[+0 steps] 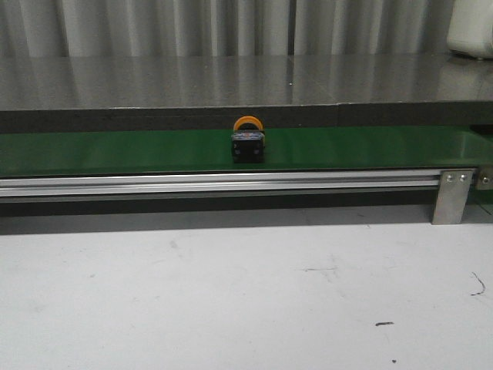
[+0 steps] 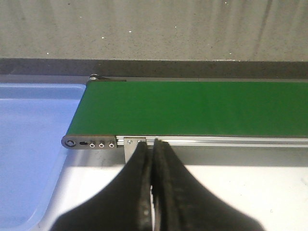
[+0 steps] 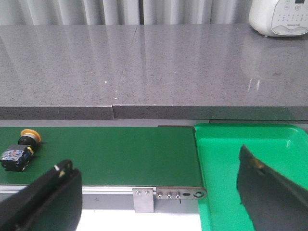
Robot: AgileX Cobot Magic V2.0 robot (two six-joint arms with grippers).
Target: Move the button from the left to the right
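One button (image 1: 248, 139) lies on its side on the green conveyor belt (image 1: 115, 150), about midway along it, orange cap facing away from us. We see the left claw (image 2: 153, 163) with fingers pressed together, holding nothing, near a blue tray (image 2: 29, 144). Our right claw (image 3: 159, 192) spreads wide, empty, beside a green tray (image 3: 226, 144).

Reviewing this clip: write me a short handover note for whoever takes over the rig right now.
Left gripper: fingers shut, empty, hovering at the left end of the green belt, beside the blue tray.
Right gripper: fingers open, empty, at the belt's right end by the green tray.
The button lies on the belt, mid-way in the front view, touched by neither gripper.
Done: button is out of the blue tray.
Left: pick it up, probably with the right gripper, and move it right.
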